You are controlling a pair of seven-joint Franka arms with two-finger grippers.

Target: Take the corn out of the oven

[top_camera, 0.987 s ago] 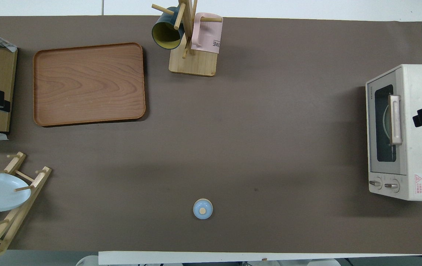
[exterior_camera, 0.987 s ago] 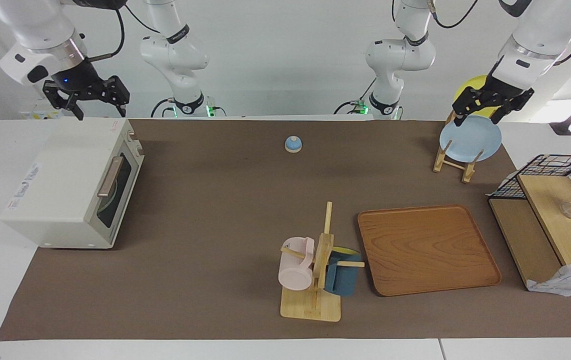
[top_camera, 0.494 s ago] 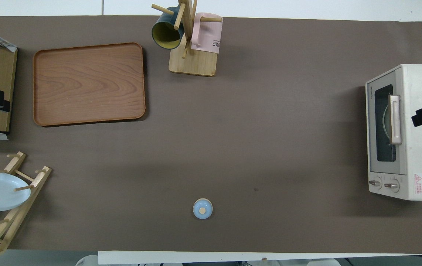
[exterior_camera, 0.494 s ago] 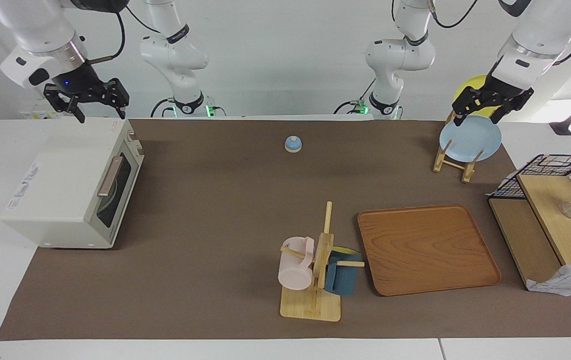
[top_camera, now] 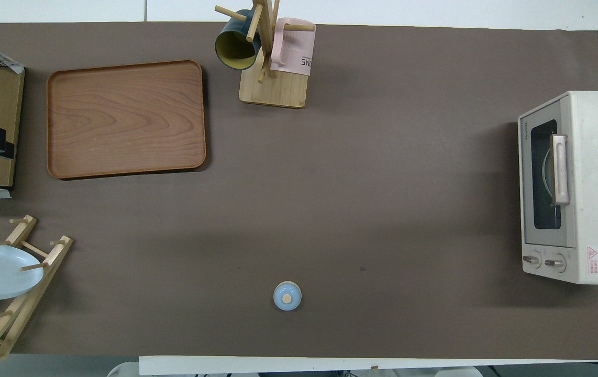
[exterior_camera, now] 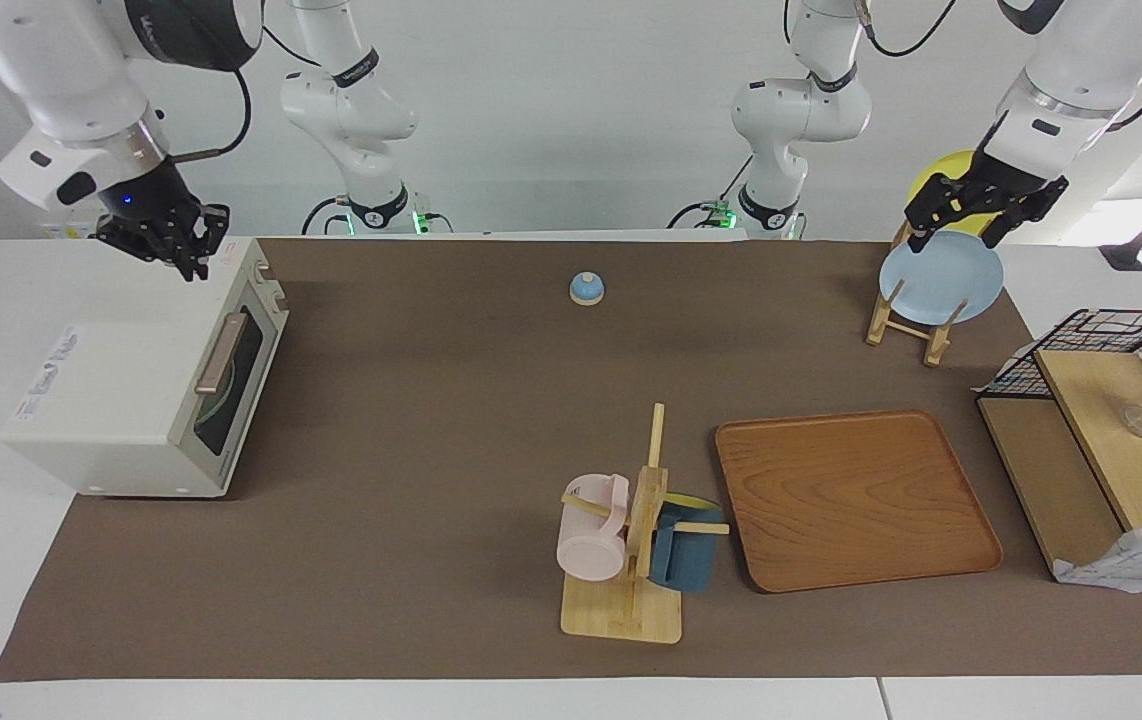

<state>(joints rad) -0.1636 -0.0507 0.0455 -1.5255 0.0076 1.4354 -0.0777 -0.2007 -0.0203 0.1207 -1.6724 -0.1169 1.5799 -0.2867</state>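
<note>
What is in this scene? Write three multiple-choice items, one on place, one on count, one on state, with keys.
1. The right hand is over: A the oven; B the tray; C the plate rack.
2. Mugs hanging on the mug stand: A one; B two; C four.
3. The oven door is: A shut; B wide open; C missing.
Key: 1 A, it hovers above the oven's top. 2 B, one pink, one blue. 3 A, it lies flush with the front.

I see the oven, a boxy off-white toaster oven, at the right arm's end of the table, upright, door shut, copper-brown bar handle across its dark glass window. I cannot see the corn.
</note>
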